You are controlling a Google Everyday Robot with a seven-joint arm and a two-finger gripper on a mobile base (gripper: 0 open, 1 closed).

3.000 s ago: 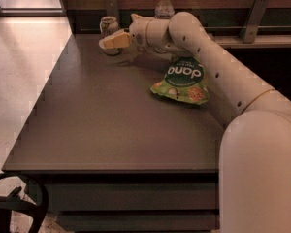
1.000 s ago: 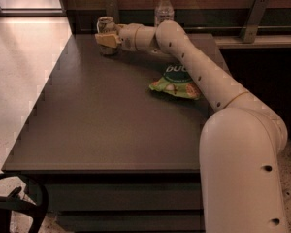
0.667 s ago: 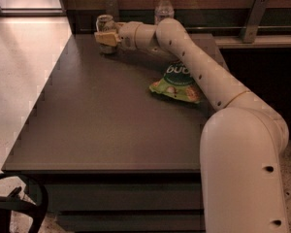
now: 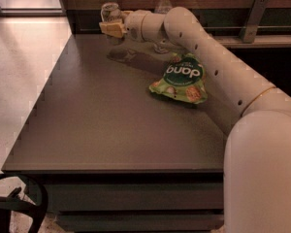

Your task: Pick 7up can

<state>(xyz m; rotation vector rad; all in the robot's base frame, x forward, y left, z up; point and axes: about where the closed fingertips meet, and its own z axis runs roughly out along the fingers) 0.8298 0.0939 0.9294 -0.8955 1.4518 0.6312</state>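
Note:
The 7up can [image 4: 109, 11], small, pale and silvery, is at the far left back of the dark table [image 4: 97, 115]. My gripper [image 4: 112, 29] is at the end of the long white arm that reaches across the table from the right. Its yellowish fingers [image 4: 108, 28] are closed around the can's lower part. The can appears raised off the tabletop, with a shadow below it on the table. The can's base shows below the fingers.
A clear plastic bottle [image 4: 163, 6] with a white cap stands at the back, just right of the gripper and partly behind the arm. A green snack bag [image 4: 180, 79] lies mid-table under the arm. A dark wall runs behind; the table's left edge drops to pale floor.
The gripper and the can have risen a little from where they were a second ago. The bag and bottle have not moved.

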